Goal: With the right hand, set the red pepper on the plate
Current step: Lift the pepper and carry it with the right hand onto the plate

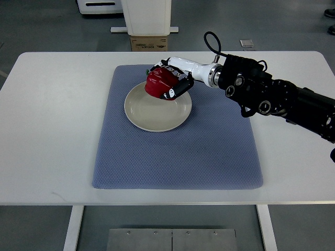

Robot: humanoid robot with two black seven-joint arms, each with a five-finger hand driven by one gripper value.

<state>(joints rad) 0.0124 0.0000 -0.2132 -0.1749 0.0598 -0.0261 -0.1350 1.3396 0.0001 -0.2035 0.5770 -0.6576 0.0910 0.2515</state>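
A red pepper (158, 83) is held over the far edge of a cream plate (154, 112). My right hand (171, 81), white with black fingers, is shut around the pepper from its right side, and its black arm reaches in from the right edge. Whether the pepper touches the plate's rim I cannot tell. The plate lies on the upper half of a blue mat (178, 151). My left arm does not show.
The mat lies on a white table (47, 130). Beyond the table's far edge stand a white column base (146, 18) and a cardboard box (149, 44) on the floor.
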